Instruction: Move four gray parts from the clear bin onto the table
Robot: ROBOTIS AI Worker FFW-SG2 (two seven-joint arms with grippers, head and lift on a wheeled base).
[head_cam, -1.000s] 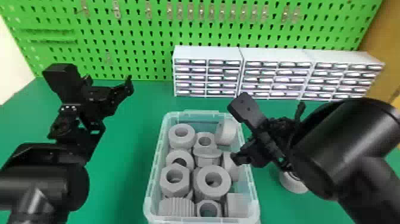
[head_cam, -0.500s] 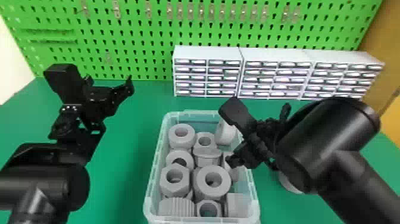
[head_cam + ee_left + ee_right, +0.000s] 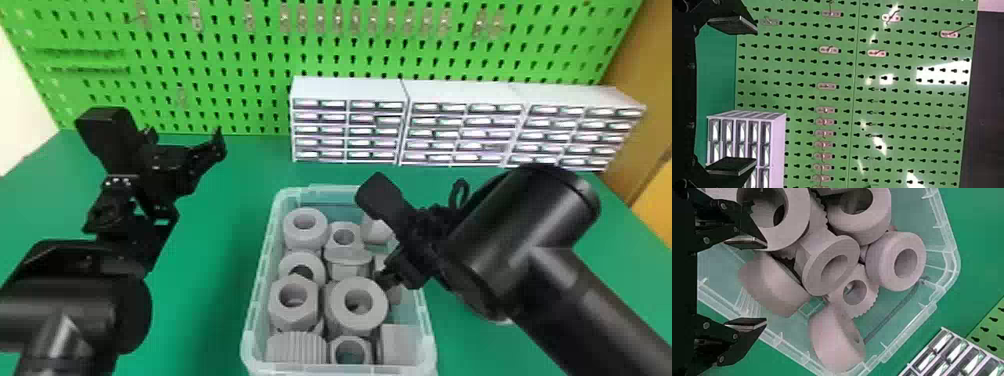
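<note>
Green surface (image 3: 205, 310) lies under the clear bin (image 3: 259, 280). Toward the bin's three o'clock wall, a tilted gray part (image 3: 775, 291) sits just beyond the right gripper (image 3: 765, 283), whose fingers are spread and empty, straddling its line; it seems barely short of grasping reach, though depth is hard to judge. The left gripper (image 3: 755, 96), parted and empty, is farther, at the bin's ten o'clock.

Cropped by the head view's bottom edge, the clear bin (image 3: 256, 300) loses its far right corner behind the right arm (image 3: 530, 240) — which also masks most of a pale object (image 3: 502, 321).
</note>
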